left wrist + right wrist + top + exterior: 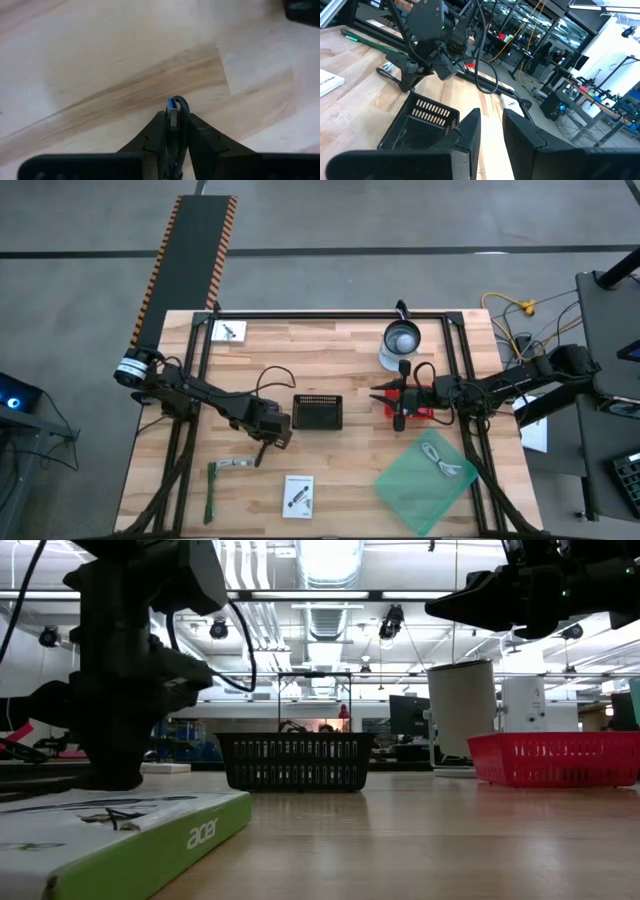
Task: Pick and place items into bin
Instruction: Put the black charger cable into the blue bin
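From table height, the nearest thing is a white and green box [120,830] marked "acer", cut off at the frame edge. Just behind it the left gripper [110,755] stands down at the tabletop, its fingertips lost in its own dark bulk. The left wrist view fills that in: the fingers [202,137] are pinched on a USB plug [173,111] with a blue insert, its cable looped beside it between them. From above, that gripper [262,452] sits just beside the black basket [318,411], with the green strip tool [212,490] and a white card [298,494] nearer the table's front edge. Further across, the right gripper [385,394] hovers over the red bin [418,412], fingers [470,131] slightly apart and holding nothing. A white cable [440,458] lies on a green sheet [425,482], hidden from the low view.
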Tool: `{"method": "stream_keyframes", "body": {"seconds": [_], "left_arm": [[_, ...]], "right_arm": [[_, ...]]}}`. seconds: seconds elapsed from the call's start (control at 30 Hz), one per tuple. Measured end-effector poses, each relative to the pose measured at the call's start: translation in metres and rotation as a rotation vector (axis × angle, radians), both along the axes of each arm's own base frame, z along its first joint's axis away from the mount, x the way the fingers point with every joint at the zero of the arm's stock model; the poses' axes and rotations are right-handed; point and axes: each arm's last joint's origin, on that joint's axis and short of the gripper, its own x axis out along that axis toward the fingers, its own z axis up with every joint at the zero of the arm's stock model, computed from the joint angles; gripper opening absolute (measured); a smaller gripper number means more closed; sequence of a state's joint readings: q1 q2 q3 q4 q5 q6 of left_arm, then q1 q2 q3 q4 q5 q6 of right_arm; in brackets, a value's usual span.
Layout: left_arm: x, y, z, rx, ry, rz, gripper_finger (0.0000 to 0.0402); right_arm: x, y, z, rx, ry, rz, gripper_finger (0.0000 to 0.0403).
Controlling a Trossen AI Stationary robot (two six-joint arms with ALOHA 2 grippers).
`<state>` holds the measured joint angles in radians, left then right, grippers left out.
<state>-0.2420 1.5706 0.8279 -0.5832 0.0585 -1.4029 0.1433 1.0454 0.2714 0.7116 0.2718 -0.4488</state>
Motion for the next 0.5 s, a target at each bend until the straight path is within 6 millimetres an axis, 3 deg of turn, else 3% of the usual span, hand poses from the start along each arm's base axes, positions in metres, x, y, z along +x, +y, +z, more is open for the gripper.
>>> {"method": "stream_keyframes", "body": {"seconds": [0.33, 0.5], "left_arm": [[0.002, -0.001, 0.022, 0.008, -0.105, -0.135, 0.0044], [0.003, 0.000, 0.037, 0.075, -0.189, -0.299, 0.0044]], "right_arm": [[0.000, 0.000, 0.000, 0.001, 0.000, 0.000, 0.0068], [0.000, 0.000, 0.000, 0.001, -0.002, 0.000, 0.0068]]}}
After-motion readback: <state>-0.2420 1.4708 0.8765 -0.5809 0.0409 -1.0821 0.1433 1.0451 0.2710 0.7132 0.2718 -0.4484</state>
